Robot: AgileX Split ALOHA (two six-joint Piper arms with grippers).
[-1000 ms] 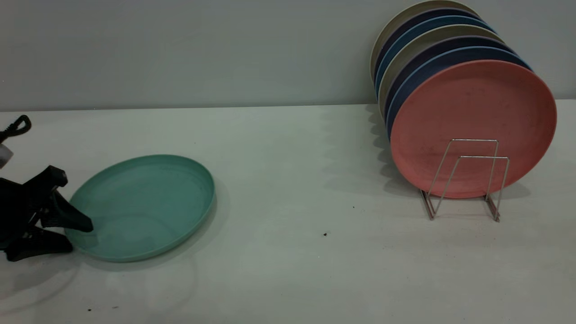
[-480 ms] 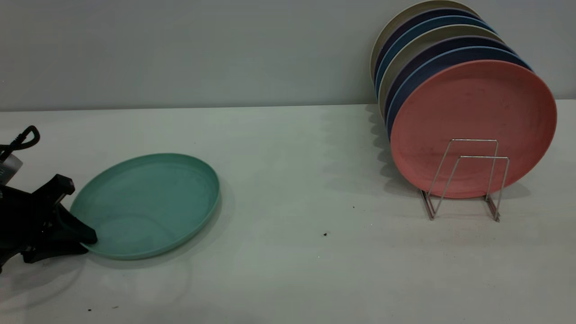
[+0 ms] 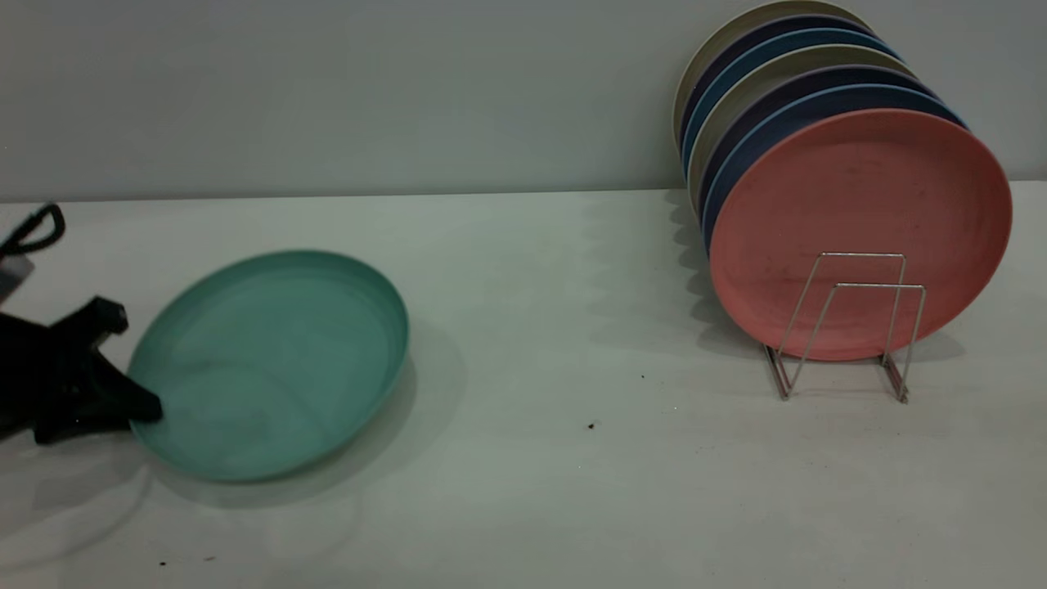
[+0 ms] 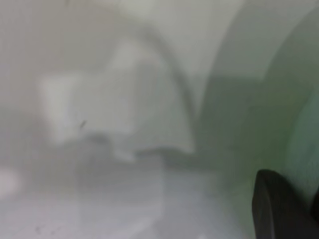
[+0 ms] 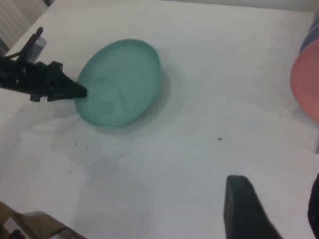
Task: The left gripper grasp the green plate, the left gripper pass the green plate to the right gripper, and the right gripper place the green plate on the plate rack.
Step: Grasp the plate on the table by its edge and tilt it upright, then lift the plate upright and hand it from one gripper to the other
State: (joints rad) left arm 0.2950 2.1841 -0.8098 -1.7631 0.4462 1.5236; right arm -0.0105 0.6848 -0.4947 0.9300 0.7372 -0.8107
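Since a moment ago your left tool (image 3: 143,406), clenched on the green plate (image 3: 270,364), has tilted it off the worktop (image 3: 532,491); handover and racking remain.

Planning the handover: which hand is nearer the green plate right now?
Left. The left hand is clamped on the green plate at its rim; the right hand hangs apart from it, above the table.

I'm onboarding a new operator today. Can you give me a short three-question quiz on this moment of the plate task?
1. True or false: the left gripper is shut on the green plate's rim.
2. Which plate stands frontmost in the plate rack? A) salmon-pink plate B) beige C) navy
3. Fill in: the green plate's far edge is ____ off the table.

Key: 1 true; 2 A; 3 tilted up.
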